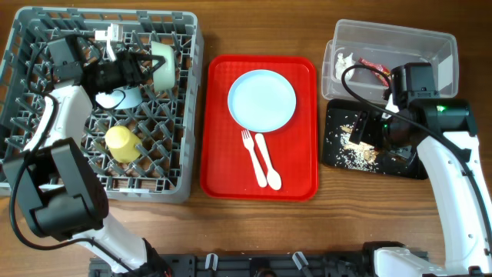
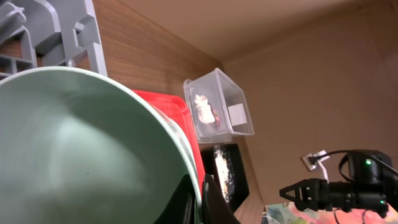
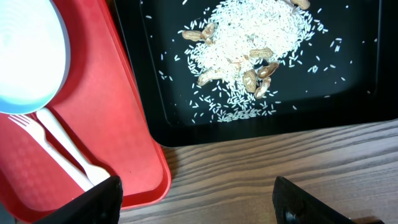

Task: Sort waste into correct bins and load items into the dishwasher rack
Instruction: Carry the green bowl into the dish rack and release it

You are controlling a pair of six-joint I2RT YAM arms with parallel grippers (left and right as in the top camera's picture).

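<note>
The dishwasher rack (image 1: 165, 158) fills the tabletop's (image 1: 269, 223) far-left corner. By the right edge, the right gripper (image 3: 196, 208) hangs spread-fingered, empty, over the black tray (image 3: 348, 74). The left gripper (image 1: 148, 69) pinches a mint bowl (image 1: 164, 63) by its rim, tipped on edge over the rack's far-side pegs.

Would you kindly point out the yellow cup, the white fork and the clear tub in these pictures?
yellow cup (image 1: 121, 143), overhead view, middle of its body.
white fork (image 1: 250, 150), overhead view, handle just below the tines.
clear tub (image 1: 440, 55), overhead view, bare right part of its floor.
</note>
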